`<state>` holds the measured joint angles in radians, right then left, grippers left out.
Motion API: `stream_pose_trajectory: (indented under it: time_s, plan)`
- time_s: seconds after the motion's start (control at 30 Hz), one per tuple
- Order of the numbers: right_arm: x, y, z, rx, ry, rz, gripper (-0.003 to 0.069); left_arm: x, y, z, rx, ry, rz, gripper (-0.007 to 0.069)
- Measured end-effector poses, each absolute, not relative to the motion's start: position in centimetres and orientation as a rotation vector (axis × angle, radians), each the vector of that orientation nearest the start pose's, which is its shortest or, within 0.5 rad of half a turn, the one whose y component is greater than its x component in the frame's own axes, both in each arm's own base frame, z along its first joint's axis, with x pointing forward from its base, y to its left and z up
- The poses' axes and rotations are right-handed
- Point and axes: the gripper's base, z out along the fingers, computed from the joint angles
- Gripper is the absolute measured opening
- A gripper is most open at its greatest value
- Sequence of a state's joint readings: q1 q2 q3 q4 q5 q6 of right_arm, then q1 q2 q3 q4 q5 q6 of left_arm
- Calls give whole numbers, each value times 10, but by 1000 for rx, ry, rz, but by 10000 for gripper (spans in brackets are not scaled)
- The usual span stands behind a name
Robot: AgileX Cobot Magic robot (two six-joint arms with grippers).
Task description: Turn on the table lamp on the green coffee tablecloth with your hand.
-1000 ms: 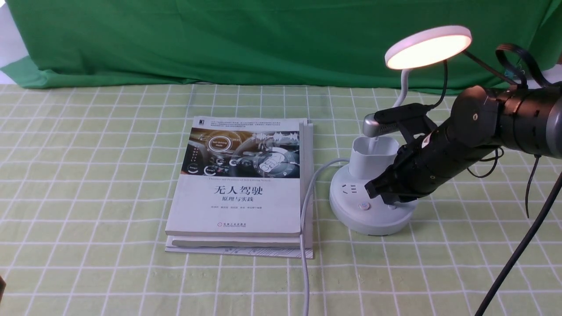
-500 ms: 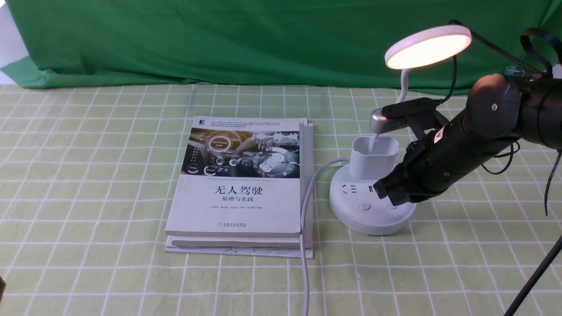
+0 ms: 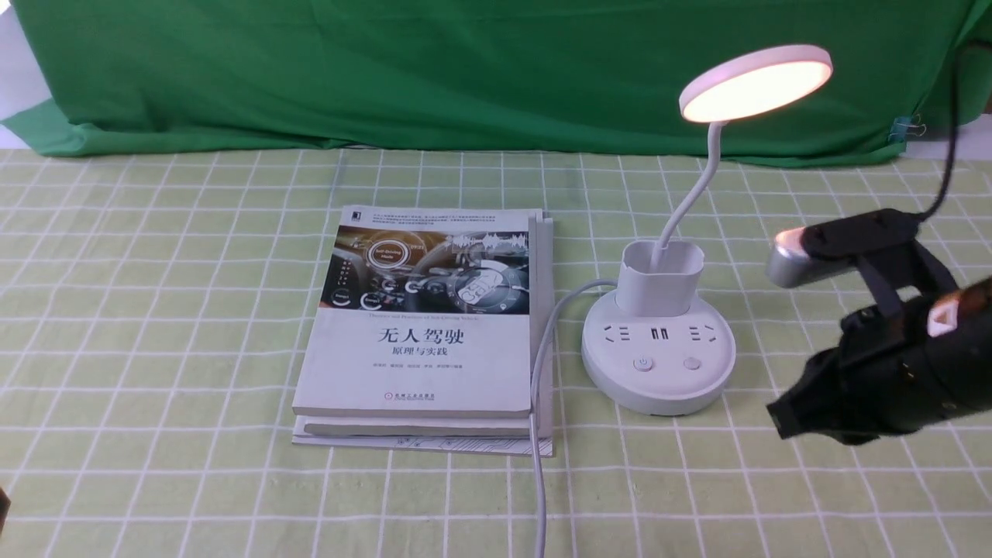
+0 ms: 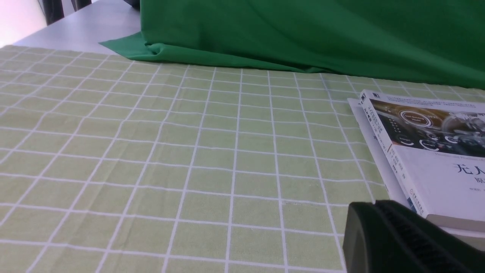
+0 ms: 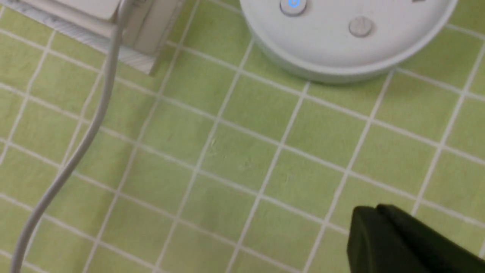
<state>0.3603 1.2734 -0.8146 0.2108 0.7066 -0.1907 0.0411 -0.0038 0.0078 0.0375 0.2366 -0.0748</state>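
Observation:
The white table lamp [image 3: 657, 353] stands on the pale green gridded tablecloth [image 3: 155, 310], right of centre. Its disc head [image 3: 756, 81] glows warm. Its base shows two buttons; the left one [image 5: 293, 4] is lit blue in the right wrist view. My right gripper [image 3: 783, 418], the black hand with a silver-grey piece [image 3: 798, 260] on top, is shut and empty, above the cloth to the right of the lamp base, apart from it; it also shows in the right wrist view [image 5: 373, 212]. My left gripper [image 4: 373, 208] is shut and empty, raised off to the left of the books.
Two stacked books [image 3: 426, 333] lie left of the lamp; they also show in the left wrist view [image 4: 428, 151]. The lamp's white cord [image 3: 539, 403] runs between books and base toward the front edge. A dark green backdrop cloth [image 3: 465, 70] hangs at the back.
My right gripper has drawn back from the lamp base, moving right and toward the front. The lamp stays lit. The base buttons are now uncovered.

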Motion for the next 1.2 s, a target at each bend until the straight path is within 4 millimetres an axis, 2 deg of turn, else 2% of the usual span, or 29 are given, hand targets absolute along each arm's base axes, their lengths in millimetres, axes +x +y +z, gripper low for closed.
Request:
stream_pose_trajectory:
  time_s: [0.03, 0.1, 0.13, 0.17, 0.2, 0.3, 0.6, 0.77, 0.9, 0.93, 0.97, 1.03, 1.13, 1.2]
  plan:
    - [218, 95, 255, -556, 2592, 292, 32, 55, 3, 189, -75, 1722, 10, 3]
    - [194, 87, 260, -502, 2601, 315, 34, 55, 3, 189, -75, 1722, 10, 3]
    - [193, 86, 262, -501, 2593, 317, 35, 55, 3, 189, -75, 1722, 10, 3]
    - [179, 82, 268, -477, 2594, 332, 37, 55, 3, 189, -75, 1722, 10, 3]
    - [179, 82, 267, -475, 2599, 333, 38, 55, 3, 189, -75, 1722, 10, 3]
    - [160, 75, 288, -448, 2505, 358, 46, 55, 3, 189, -75, 1722, 10, 3]
    - [146, 68, 313, -405, 2298, 377, 68, 55, 3, 189, -75, 1722, 10, 3]
    - [133, 53, 317, -392, 2184, 311, 30, 55, 3, 189, -75, 1722, 10, 3]
    - [103, 27, 300, -288, 2008, 184, 29, 55, 3, 189, -75, 1722, 10, 3]
    - [102, 27, 293, -284, 2009, 177, 29, 55, 3, 189, -75, 1722, 10, 3]
    - [91, 20, 282, -232, 1912, 137, 29, 55, 3, 189, -75, 1722, 10, 3]
    - [88, 17, 271, -207, 1865, 114, 29, 55, 3, 189, -75, 1722, 10, 3]
    - [76, 10, 236, -141, 1762, 55, 29, 55, 3, 189, -75, 1722, 10, 3]
    - [72, 8, 222, -123, 1749, 39, 29, 55, 3, 189, -75, 1722, 10, 3]
